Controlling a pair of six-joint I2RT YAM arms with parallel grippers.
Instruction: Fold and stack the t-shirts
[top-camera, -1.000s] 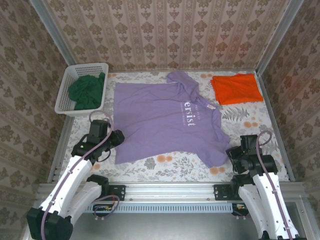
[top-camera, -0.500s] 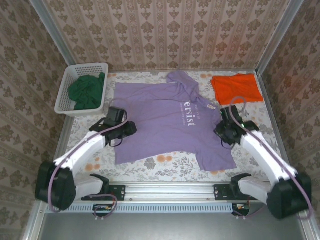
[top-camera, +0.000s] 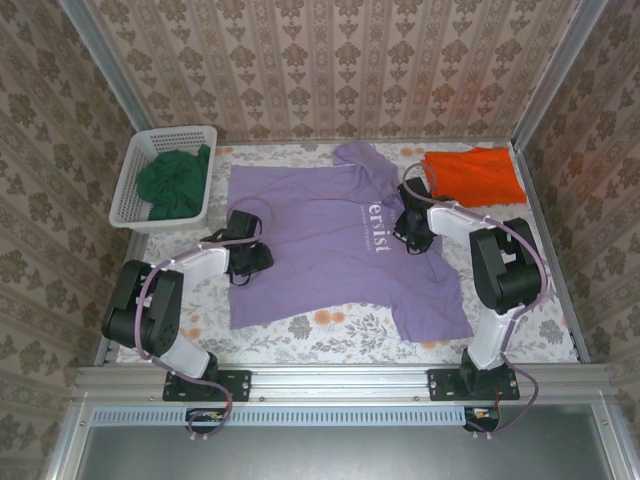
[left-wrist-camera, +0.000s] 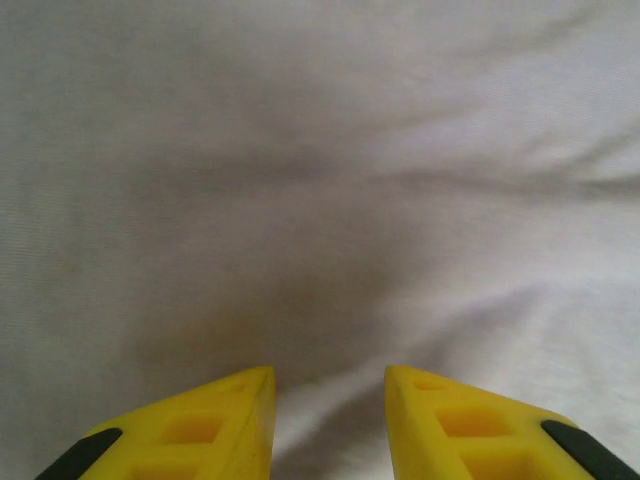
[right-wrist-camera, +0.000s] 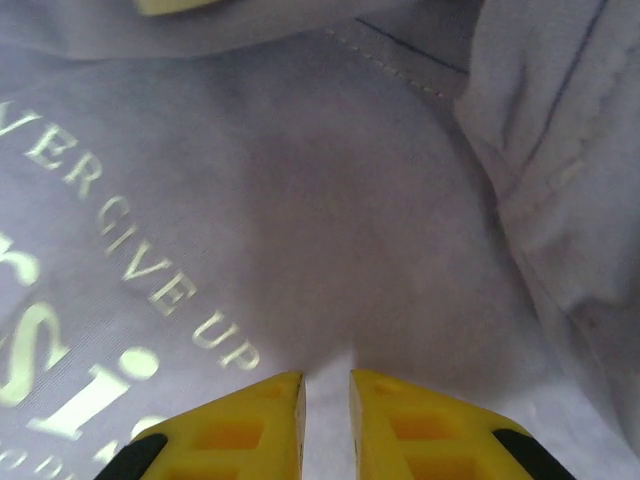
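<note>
The lilac-purple t-shirt (top-camera: 320, 250) lies spread flat mid-table, its white lettering (top-camera: 380, 228) right of centre. My left gripper (top-camera: 256, 260) rests on its left part; in the left wrist view it (left-wrist-camera: 330, 375) stands open with plain cloth (left-wrist-camera: 320, 180) under the yellow fingers (left-wrist-camera: 215, 425). My right gripper (top-camera: 410, 232) is down beside the lettering near the collar. In the right wrist view it (right-wrist-camera: 326, 378) is nearly closed, the purple cloth (right-wrist-camera: 330, 250) lying beneath its tips. The folded orange t-shirt (top-camera: 472, 175) lies at the back right. The dark green one (top-camera: 175, 180) is bunched in the basket.
The white lattice basket (top-camera: 130, 205) stands at the back left corner. Bare floral tablecloth (top-camera: 340, 325) shows along the near edge and at the right front. Patterned walls close off the back and both sides.
Both arms have reached forward from the near edge onto the purple shirt. The left gripper moved onto its left part, and the right gripper moved up to the lettering near the collar.
</note>
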